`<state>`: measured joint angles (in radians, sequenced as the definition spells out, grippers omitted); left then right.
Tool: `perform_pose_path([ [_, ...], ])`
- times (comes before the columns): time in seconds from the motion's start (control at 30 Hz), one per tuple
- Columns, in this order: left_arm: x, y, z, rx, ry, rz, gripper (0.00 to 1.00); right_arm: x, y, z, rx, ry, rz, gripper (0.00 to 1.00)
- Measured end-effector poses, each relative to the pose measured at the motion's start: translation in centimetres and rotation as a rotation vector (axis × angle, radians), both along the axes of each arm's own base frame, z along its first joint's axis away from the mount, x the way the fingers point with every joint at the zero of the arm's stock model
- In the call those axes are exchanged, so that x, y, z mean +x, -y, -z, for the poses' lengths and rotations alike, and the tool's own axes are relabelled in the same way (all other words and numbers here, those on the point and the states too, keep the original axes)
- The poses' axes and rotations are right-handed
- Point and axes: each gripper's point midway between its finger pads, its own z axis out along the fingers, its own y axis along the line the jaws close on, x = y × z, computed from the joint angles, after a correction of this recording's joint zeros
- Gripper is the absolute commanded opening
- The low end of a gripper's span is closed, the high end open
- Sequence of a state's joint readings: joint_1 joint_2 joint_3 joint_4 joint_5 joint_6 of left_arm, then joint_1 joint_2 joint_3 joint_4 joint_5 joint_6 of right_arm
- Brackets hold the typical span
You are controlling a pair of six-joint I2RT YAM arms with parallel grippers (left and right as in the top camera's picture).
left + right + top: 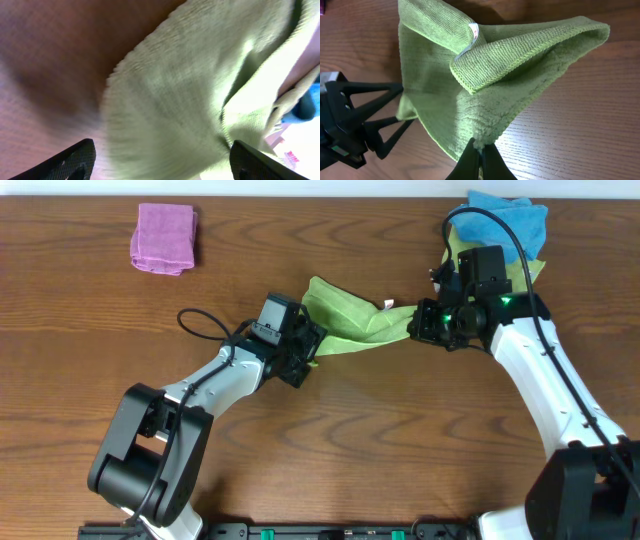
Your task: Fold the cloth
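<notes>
The lime-green cloth (345, 323) lies bunched and stretched between my two grippers at the table's middle, its white tag (386, 305) on the top fold. My right gripper (414, 326) is shut on one corner of the cloth and holds it a little above the wood; this shows in the right wrist view (480, 147), with the cloth (485, 75) spreading away from the fingers and the tag (474, 32) near the top. My left gripper (305, 356) is open at the cloth's opposite end. In the left wrist view its fingers (162, 144) stand wide apart with the cloth (200, 85) between them.
A bright blue cloth (506, 220) lies at the back right on a duller yellow-green cloth (527, 271), just behind the right arm. A folded pink cloth (163, 238) lies at the back left. The wooden table (380, 440) is bare in front.
</notes>
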<state>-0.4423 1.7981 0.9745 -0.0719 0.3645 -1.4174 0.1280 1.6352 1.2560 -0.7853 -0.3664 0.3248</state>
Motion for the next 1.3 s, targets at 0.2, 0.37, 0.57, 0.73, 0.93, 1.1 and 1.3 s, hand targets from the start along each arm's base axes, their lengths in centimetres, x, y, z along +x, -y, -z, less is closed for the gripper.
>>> perform_pose_path([
  [0.2,0.9,-0.4,-0.2,0.019,0.041,-0.025,0.87,0.0,0.0,0.0,0.000,0.000,0.000,0.01],
  [0.37,1.0,-0.6,-0.1,0.033,0.041,-0.033,0.87,0.0,0.0,0.0,0.000,0.000,0.000,0.02],
  [0.57,0.8,0.4,-0.6,-0.023,0.039,-0.006,0.87,0.0,0.0,0.0,0.000,-0.001,0.000,0.02],
  [0.73,0.3,1.2,-1.0,-0.075,0.015,0.017,0.88,0.0,0.0,0.0,0.000,-0.001,0.000,0.02],
  [0.93,-1.2,1.6,-0.6,-0.096,-0.052,0.052,0.88,0.0,0.0,0.0,0.000,-0.001,0.000,0.02],
  [1.1,-2.6,1.2,0.1,-0.067,-0.098,0.097,0.89,0.0,0.0,0.0,0.000,-0.001,0.000,0.02],
  [1.3,-2.8,1.2,0.3,-0.054,-0.093,0.115,0.91,0.0,0.0,0.0,0.000,0.001,0.000,0.02],
])
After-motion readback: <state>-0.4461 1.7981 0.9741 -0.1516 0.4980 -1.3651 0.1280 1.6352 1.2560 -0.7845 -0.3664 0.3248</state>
